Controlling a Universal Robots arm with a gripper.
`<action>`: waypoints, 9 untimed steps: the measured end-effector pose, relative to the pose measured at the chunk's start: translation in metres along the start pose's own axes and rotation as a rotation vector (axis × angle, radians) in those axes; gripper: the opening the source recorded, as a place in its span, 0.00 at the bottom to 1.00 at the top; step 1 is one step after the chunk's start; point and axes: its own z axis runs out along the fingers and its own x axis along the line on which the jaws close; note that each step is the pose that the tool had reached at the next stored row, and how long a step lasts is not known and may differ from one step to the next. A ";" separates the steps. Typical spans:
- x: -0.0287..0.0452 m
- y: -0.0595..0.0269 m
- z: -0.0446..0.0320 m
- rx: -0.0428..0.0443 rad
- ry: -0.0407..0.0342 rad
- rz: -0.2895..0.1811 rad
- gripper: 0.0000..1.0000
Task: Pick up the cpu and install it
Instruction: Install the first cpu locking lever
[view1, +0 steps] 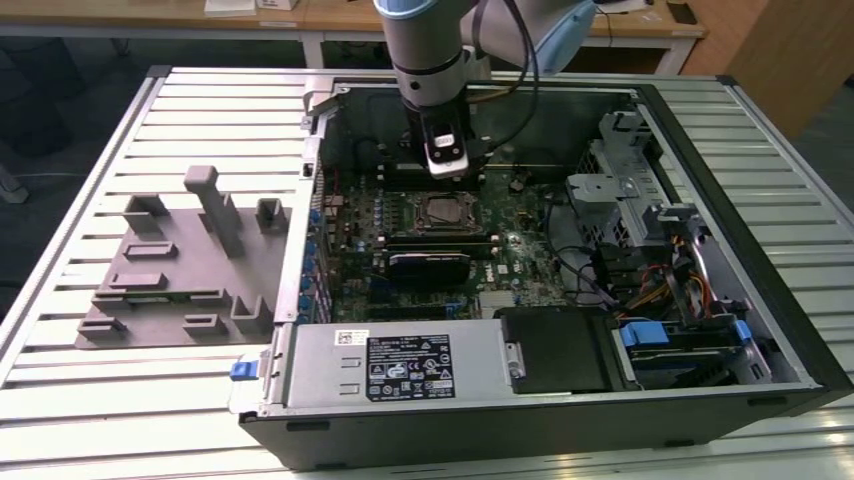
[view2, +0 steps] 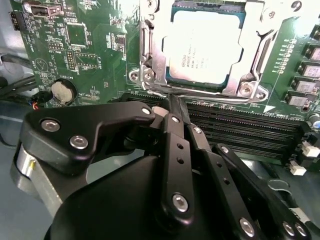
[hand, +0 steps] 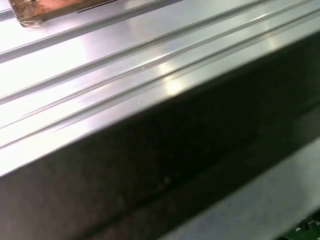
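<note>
Silver chip sits in its socket, claw just beside it

Chip (view2: 202, 47) lies flat in the socket frame (view2: 150, 60) mid-board; the claw (view2: 172, 100), fingers pressed together and empty, hangs at the frame's edge, nearer the case's far wall.

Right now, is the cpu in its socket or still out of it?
In. The cpu lies flat inside the socket frame on the motherboard; the gripper beside it is shut and holds nothing.

The arm (view1: 430, 45) was a pale grey-silver tube with a blue band and dark cables trailing beside it. Its gripper (view2: 172, 107) was matte black — jointed linkage bars pinned with silver screws — on a rounded black body with a metal collar
</note>
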 end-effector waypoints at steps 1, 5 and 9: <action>-0.0001 0.0001 -0.0005 -0.0003 0.0000 0.000 0.11; -0.0010 0.0011 -0.0058 0.0002 0.0000 0.000 0.11; -0.0024 0.0026 -0.0140 0.0002 -0.0001 0.001 0.11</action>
